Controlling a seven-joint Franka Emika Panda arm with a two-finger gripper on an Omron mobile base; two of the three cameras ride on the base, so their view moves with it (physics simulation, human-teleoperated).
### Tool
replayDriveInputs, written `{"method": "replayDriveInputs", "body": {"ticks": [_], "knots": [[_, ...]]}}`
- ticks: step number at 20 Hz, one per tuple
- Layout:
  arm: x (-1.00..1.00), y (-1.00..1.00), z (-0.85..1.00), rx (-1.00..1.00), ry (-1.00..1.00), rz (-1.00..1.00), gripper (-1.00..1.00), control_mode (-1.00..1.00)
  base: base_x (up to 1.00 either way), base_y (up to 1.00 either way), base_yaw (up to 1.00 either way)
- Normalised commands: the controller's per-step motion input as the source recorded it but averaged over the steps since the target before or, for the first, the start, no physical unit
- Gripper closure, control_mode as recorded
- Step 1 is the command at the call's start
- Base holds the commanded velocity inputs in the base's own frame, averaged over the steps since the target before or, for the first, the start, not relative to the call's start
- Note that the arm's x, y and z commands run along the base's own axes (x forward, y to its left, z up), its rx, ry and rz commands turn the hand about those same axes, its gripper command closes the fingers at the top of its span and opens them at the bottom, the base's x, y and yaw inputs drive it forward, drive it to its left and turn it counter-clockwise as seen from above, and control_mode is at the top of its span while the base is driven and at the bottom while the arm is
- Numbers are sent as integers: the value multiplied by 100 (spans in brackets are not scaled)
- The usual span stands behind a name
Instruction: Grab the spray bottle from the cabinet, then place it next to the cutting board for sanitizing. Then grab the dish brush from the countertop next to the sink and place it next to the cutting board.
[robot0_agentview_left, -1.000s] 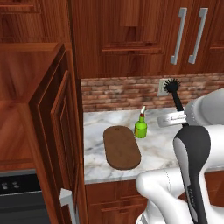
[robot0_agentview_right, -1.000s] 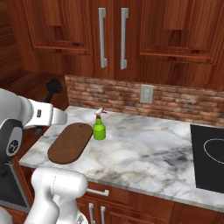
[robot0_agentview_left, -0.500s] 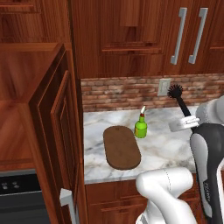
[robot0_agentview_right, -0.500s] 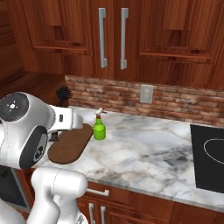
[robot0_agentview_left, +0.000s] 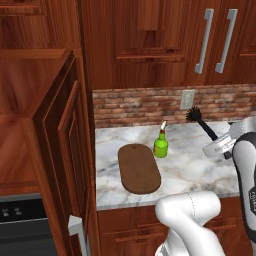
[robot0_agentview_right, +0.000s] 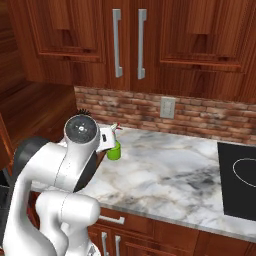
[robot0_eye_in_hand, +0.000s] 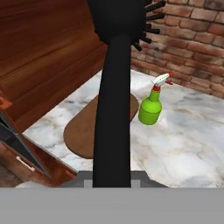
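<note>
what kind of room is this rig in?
A rendered home kitchen, by the look of it: marble countertop under wood wall cabinets, a brick backsplash, and a black cooktop set into the counter. A cutting board and spray bottle sit on the marble.

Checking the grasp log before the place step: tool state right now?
Tool: closed on the dish brush, bristle head up, held in the air above the countertop.

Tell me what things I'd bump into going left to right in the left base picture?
cabinet → cutting board → spray bottle → dish brush, held up off the countertop in the gripper.
</note>
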Motion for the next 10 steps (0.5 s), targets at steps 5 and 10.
{"method": "replayDriveInputs", "body": {"ticks": [5,10], "knots": [[59,-8,-55,0,0,28,100,-100,0,0,0],[62,-2,-54,0,0,32,100,-100,0,0,0]]}}
